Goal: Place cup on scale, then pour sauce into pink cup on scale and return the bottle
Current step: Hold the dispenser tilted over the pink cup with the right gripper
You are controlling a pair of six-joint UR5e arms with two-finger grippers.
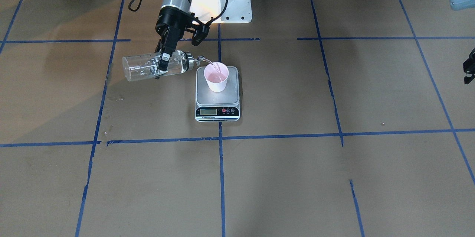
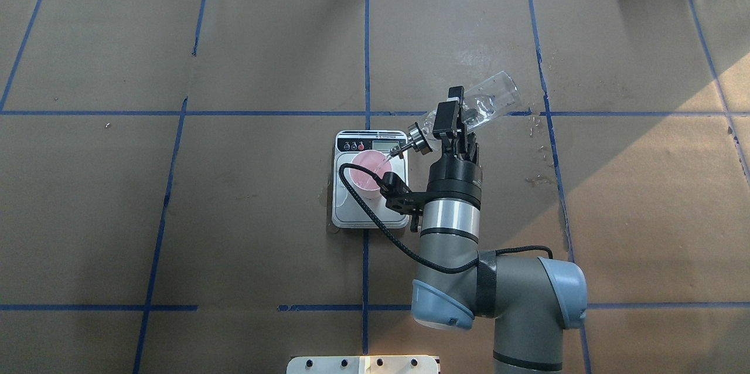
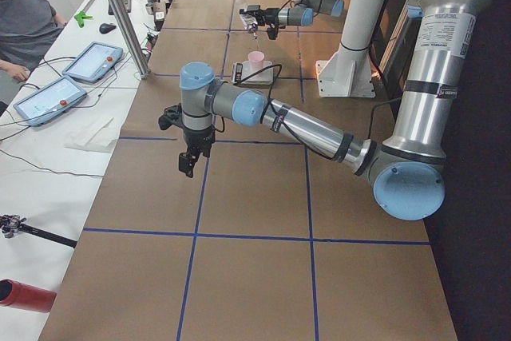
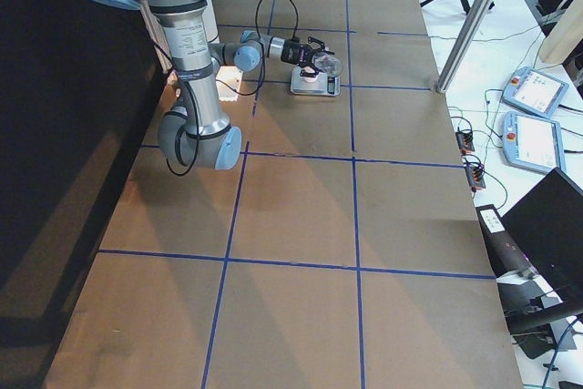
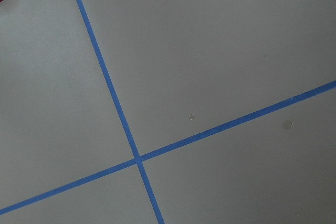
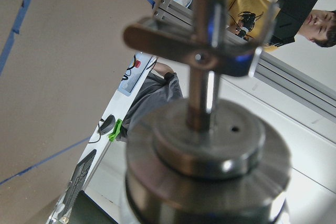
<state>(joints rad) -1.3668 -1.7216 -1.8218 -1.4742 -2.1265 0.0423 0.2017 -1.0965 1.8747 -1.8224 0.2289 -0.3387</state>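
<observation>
right arm extended | right gripper point(image 2: 452, 109) clamped on bottle point(image 2: 492, 98), wrist rolled | left arm outstretched | left gripper point(image 3: 187, 167) pointing down

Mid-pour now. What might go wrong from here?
1. The sauce enters the cup close to the rim nearest the bottle; slight drift of the right gripper might spill it onto the scale.
2. The bottle lies almost flat, so the cup may overfill quickly.
3. Wet spots on the paper suggest drips when tipping back.
</observation>
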